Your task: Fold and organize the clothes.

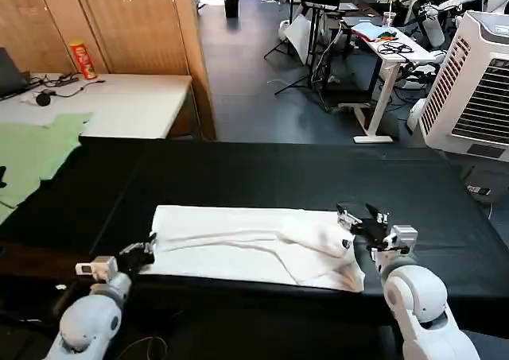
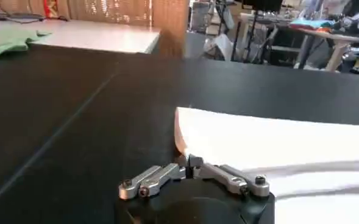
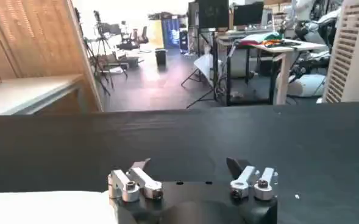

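The white T-shirt [image 1: 238, 245] lies folded into a long strip across the near part of the black table [image 1: 262, 169], with a bunched lump at its right end. My left gripper [image 1: 149, 247] is at the strip's left edge. In the left wrist view the left gripper [image 2: 188, 162] is shut, its tips pinched at the middle of the T-shirt's left edge. My right gripper [image 1: 362, 215] hovers at the strip's right end. The right wrist view shows the right gripper [image 3: 189, 164] open with nothing between its fingers and the T-shirt [image 3: 45, 210] beside it.
A pale green cloth [image 1: 32, 149] lies at the far left, half on a white table [image 1: 135, 102] that carries a red can [image 1: 82, 58]. A white fan unit [image 1: 477, 82] stands at the back right. Bare black table stretches behind the shirt.
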Robot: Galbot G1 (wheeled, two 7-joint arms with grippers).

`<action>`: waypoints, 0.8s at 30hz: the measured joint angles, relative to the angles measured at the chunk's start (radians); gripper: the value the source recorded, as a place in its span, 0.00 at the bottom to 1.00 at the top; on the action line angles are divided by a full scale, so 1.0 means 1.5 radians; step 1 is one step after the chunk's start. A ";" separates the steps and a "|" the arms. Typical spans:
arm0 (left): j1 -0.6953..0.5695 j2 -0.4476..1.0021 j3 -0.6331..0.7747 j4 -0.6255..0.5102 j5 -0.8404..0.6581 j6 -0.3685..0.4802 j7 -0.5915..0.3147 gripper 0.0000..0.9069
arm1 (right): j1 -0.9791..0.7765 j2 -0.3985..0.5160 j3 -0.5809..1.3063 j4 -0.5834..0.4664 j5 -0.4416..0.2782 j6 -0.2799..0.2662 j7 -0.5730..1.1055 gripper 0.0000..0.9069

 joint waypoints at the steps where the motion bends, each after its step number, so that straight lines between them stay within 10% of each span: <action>1: -0.003 0.004 -0.002 0.006 0.019 -0.010 0.000 0.00 | 0.000 -0.001 0.001 0.000 0.000 0.000 0.000 0.97; 13: -0.012 0.132 -0.061 0.057 0.166 -0.068 -0.005 0.00 | -0.003 0.009 -0.007 0.001 -0.009 0.002 0.000 0.97; 24: 0.004 0.081 -0.005 -0.046 0.175 0.000 -0.020 0.00 | -0.026 0.019 0.008 0.009 -0.026 0.004 -0.001 0.97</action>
